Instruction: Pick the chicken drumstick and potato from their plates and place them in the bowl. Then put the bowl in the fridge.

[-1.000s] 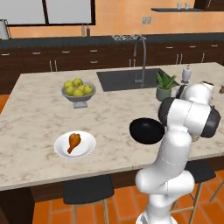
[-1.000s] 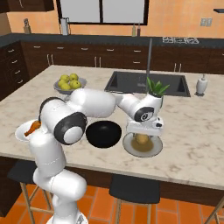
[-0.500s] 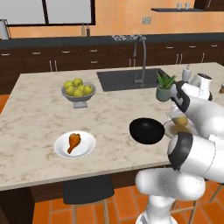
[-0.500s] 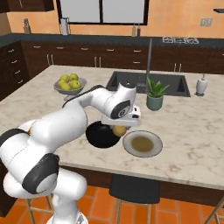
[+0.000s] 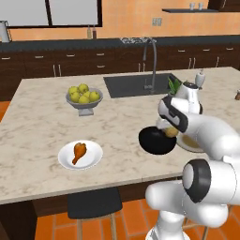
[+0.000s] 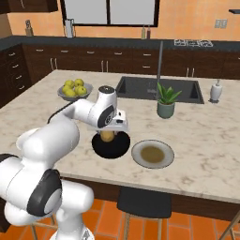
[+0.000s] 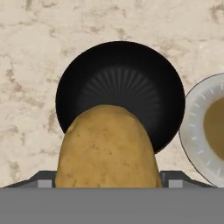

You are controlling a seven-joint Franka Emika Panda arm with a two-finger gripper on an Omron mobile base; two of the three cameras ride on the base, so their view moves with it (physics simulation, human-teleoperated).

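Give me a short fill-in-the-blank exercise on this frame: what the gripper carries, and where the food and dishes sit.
1. The gripper holds the ____ above the black bowl.
2. The drumstick lies on the ____ plate.
3. The grey-beige plate sits ____ the bowl, on the counter.
4. Inside, the bowl is ____.

Missing words: potato; white; beside; empty

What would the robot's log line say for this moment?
phase: carry | gripper: shut on potato | position: above bowl | drumstick: on white plate
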